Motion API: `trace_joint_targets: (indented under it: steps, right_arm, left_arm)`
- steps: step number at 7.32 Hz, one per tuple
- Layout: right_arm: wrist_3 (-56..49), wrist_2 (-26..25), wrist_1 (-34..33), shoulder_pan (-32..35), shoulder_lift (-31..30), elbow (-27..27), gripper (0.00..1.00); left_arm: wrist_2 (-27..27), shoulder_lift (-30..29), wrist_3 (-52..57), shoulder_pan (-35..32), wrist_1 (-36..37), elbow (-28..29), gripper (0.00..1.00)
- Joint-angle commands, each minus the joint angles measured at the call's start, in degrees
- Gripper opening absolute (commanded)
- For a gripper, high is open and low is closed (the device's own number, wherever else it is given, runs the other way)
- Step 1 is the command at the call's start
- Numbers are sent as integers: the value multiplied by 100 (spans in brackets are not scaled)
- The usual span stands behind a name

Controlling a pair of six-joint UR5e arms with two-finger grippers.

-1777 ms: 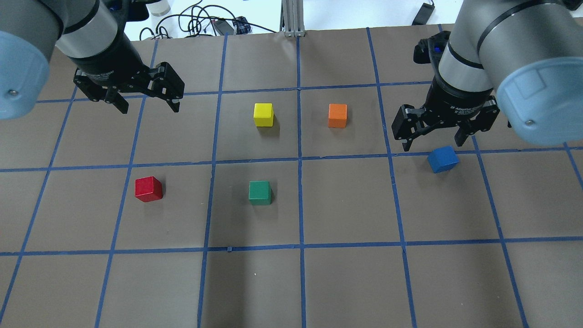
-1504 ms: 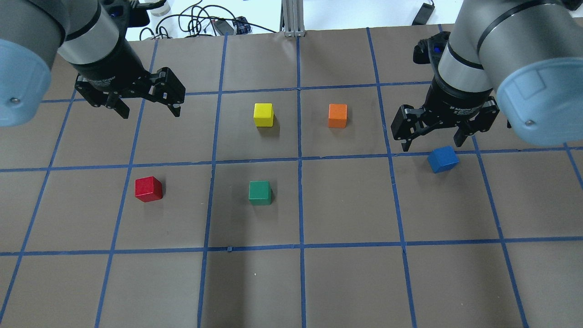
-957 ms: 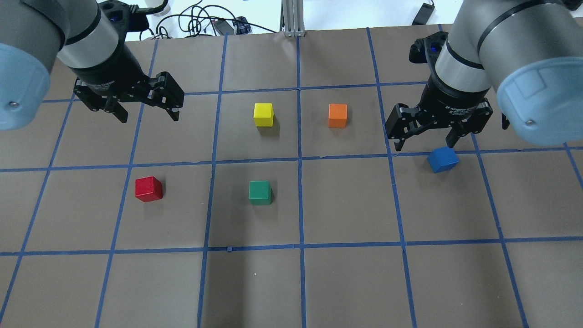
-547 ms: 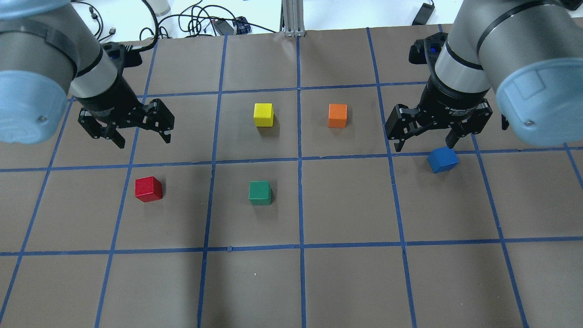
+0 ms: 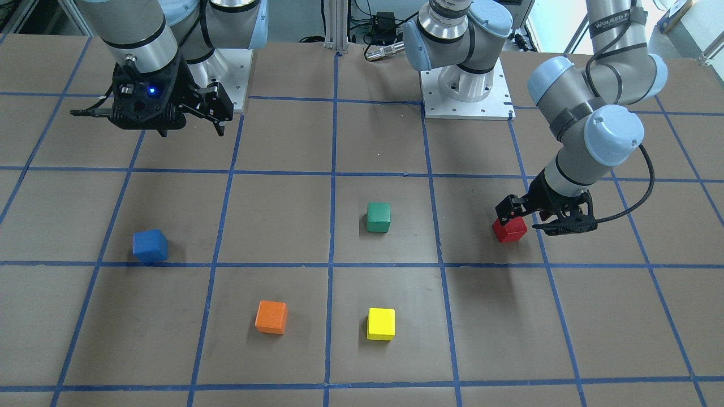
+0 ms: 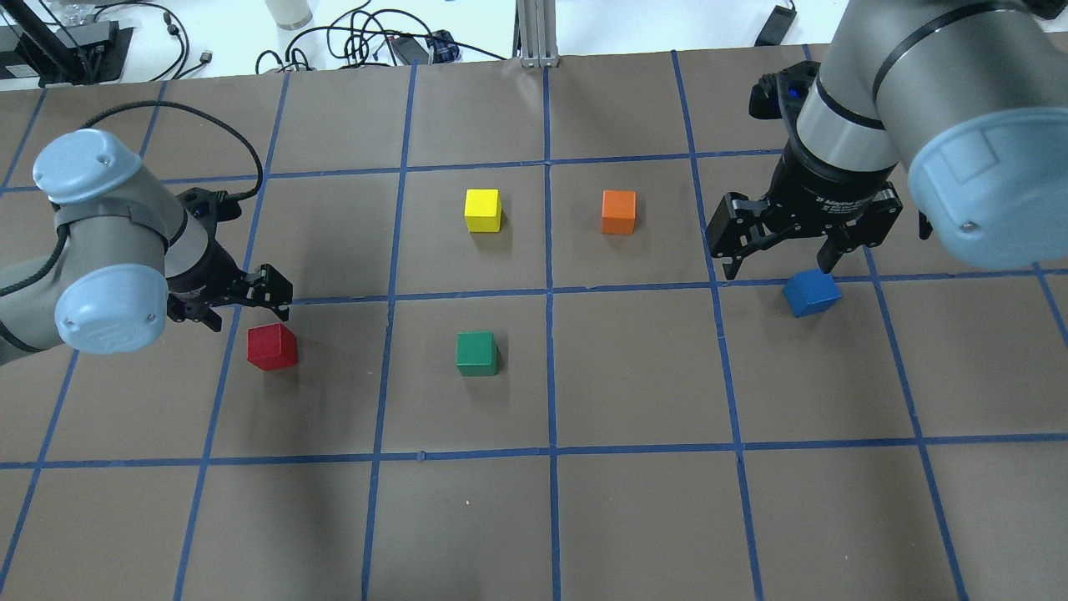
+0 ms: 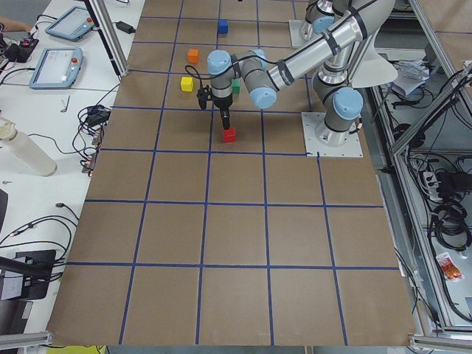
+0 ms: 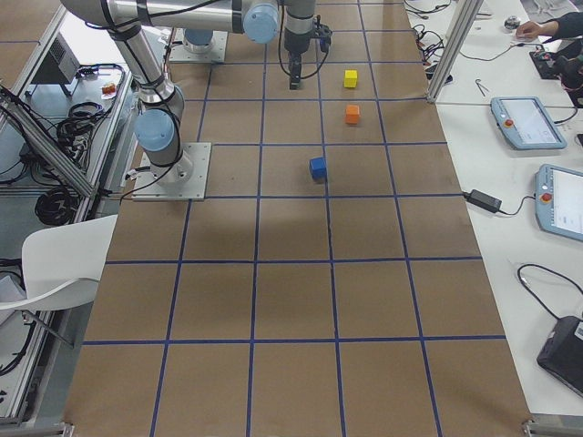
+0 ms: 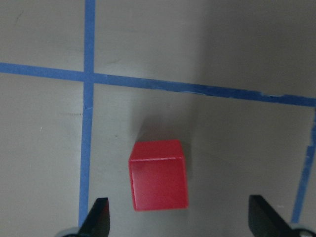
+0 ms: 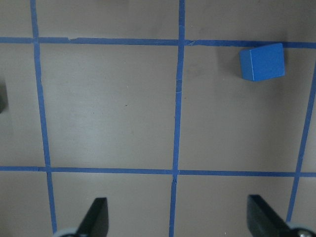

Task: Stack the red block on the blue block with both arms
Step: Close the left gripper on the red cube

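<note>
The red block (image 6: 272,346) sits on the brown table at the left, also seen in the front view (image 5: 509,230). My left gripper (image 6: 246,310) is open and low, just beyond and above the block. In the left wrist view the red block (image 9: 158,181) lies between the open fingertips (image 9: 96,219), nearer the left one. The blue block (image 6: 811,292) sits at the right, also in the front view (image 5: 150,246). My right gripper (image 6: 780,265) is open, high above the table, just beyond the blue block. In the right wrist view the blue block (image 10: 262,61) is far up and right.
A green cube (image 6: 476,353), a yellow cube (image 6: 483,209) and an orange cube (image 6: 618,211) stand in the middle squares of the blue-taped grid. Cables (image 6: 367,42) lie past the table's far edge.
My left arm has swung down and toward the near side, bringing its open gripper low beside the red block. My right gripper has shifted slightly left. No block has moved.
</note>
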Motion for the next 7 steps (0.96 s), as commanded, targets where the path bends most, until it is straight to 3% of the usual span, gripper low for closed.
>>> trace_joint_targets:
  steps: [1,2,4,6,7]
  right_arm:
    - [-3,8,1,0,-1,0,100]
    - [6,8,1,0,-1,9,100]
    - [6,8,-8,0,-9,131,100]
    - [6,8,-17,0,-18,132,100]
    - [-3,-1,-8,0,-27,132,100]
  left_arm:
    - [-31,-527,100,98,710,-180,82]
    - [-14,-616,82,89,766,-171,32]
    - [-14,-530,82,81,697,-171,2]
    - [-127,-415,91,-146,347,-5,0]
    - [-354,-380,-83,-792,188,344,0]
